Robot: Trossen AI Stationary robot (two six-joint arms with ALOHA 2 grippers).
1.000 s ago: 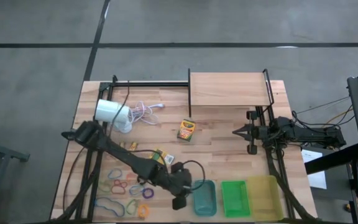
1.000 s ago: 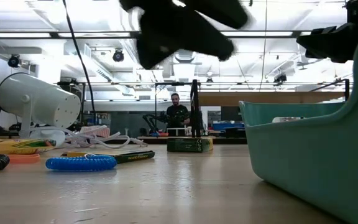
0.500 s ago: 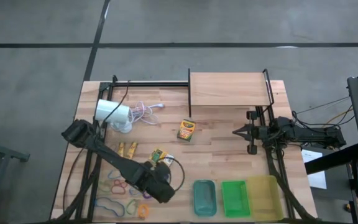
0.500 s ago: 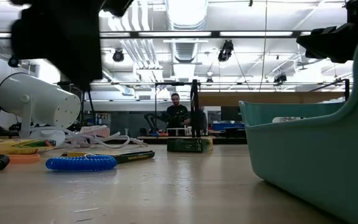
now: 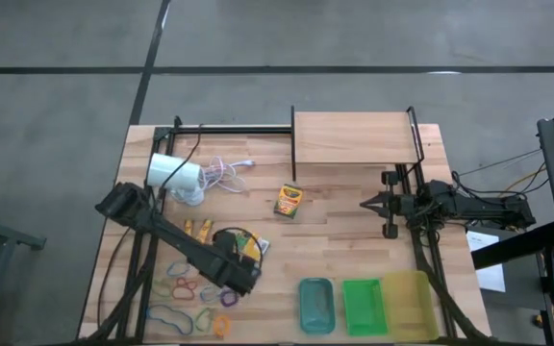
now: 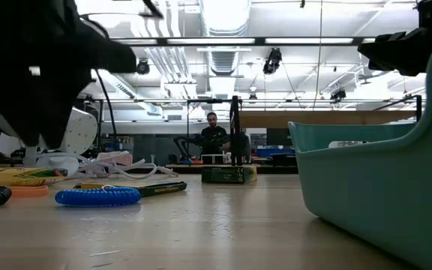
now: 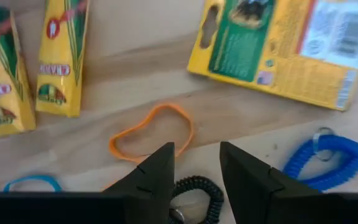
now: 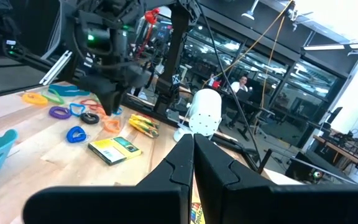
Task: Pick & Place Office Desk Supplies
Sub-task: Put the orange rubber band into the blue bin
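Over the left front part of the table (image 5: 344,245), you have the left gripper (image 7: 196,163) hanging above the group of coloured loops, and its fingers stand partly apart with nothing between them. In the left wrist view you can see what lies under it: an orange loop (image 7: 151,130) just past the fingertips, a black coiled loop (image 7: 194,196) between the two fingers and lower, a blue coiled loop (image 7: 319,160) to one side, and a piece of a light blue loop (image 7: 33,183) at the other side. Two small yellow crayon packs (image 7: 33,62) lie side by side near the orange loop, and a larger yellow-and-green crayon box (image 7: 278,46) lies flat beside them. From above, another crayon box (image 5: 288,200) lies alone near the middle of the table, well apart from the others. The teal tray (image 5: 316,304), the green tray (image 5: 364,306) and the yellow tray (image 5: 407,304) stand in a row at the front edge. The white lamp (image 5: 174,175) lies at the back left. Your right gripper (image 5: 373,203) waits at the right side with its fingers closed and empty.
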